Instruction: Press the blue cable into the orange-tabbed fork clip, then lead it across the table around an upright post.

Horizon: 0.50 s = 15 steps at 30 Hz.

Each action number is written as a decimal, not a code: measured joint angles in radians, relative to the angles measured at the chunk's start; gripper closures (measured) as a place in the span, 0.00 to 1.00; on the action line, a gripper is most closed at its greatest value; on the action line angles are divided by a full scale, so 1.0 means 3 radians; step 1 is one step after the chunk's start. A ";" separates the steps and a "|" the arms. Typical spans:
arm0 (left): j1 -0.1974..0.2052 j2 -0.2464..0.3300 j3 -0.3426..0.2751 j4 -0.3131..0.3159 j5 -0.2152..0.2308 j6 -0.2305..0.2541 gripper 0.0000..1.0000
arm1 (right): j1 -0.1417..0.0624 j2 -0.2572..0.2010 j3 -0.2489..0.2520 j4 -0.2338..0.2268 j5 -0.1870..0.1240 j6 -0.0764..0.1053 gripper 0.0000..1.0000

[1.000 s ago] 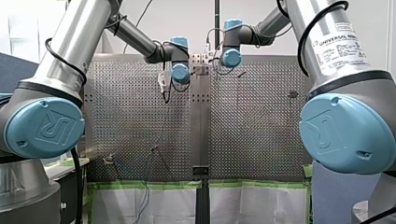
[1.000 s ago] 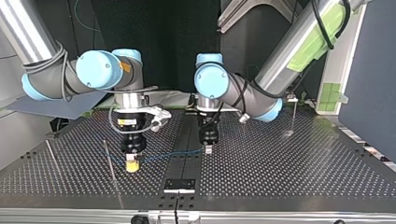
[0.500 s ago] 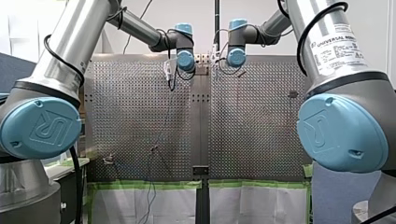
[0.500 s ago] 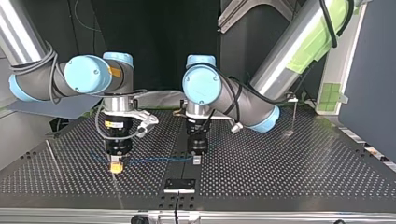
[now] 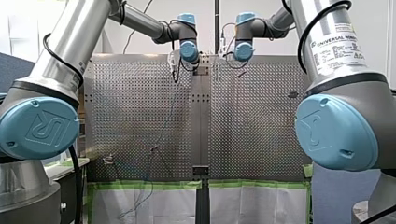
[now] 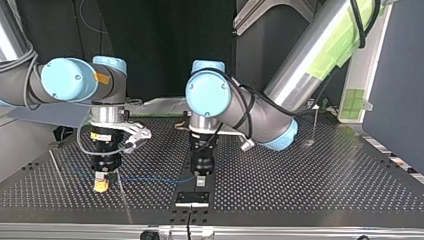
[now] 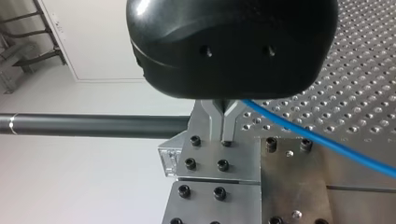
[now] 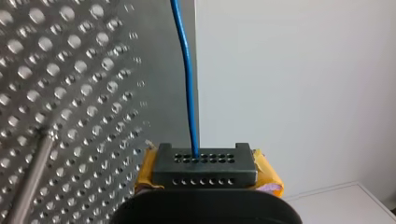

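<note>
The thin blue cable [image 6: 150,179] hangs in a shallow sag just above the perforated metal table [image 6: 310,180], spanning between the two tools. My right tool [image 6: 101,185] is closed on one end of the span. The right wrist view adds what the top view cannot: the cable is pinched at the centre of a black perforated block between the yellow pads [image 8: 267,173] and runs straight ahead from the tool. My left tool [image 6: 200,181], black with metal fingers [image 7: 208,119], is clamped on the other end. In the left wrist view the cable emerges beside the fingers and slants off over the table, with a bolted metal plate [image 7: 219,161] below. A thin upright metal post [image 8: 29,179] stands just beside my right tool. In the front view both tools are hidden behind wrist joints at the table's far edge.
</note>
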 joint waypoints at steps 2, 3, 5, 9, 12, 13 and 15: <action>-0.0012 -0.0028 0.0038 -0.0031 -0.0001 0.0014 1.00 | -0.0022 -0.0004 0.0000 0.0028 0.0000 0.0002 1.00; -0.0022 -0.0055 0.0068 -0.0057 -0.0001 0.0024 1.00 | -0.0036 -0.0005 -0.0001 0.0046 0.0000 0.0005 1.00; -0.0041 -0.0100 0.0116 -0.0101 0.0000 0.0042 1.00 | -0.0056 -0.0010 0.0000 0.0071 0.0000 0.0009 1.00; -0.0089 -0.0182 0.0230 -0.0192 0.0000 0.0065 1.00 | -0.0109 -0.0029 0.0001 0.0120 0.0000 0.0016 1.00; -0.0109 -0.0199 0.0311 -0.0216 0.0001 0.0067 1.00 | -0.0149 -0.0038 0.0001 0.0149 0.0000 0.0017 1.00; -0.0114 -0.0201 0.0338 -0.0219 0.0001 0.0067 1.00 | -0.0161 -0.0039 0.0001 0.0156 0.0000 0.0018 1.00; -0.0116 -0.0203 0.0395 -0.0224 0.0010 0.0067 1.00 | -0.0189 -0.0041 0.0002 0.0168 0.0000 0.0024 1.00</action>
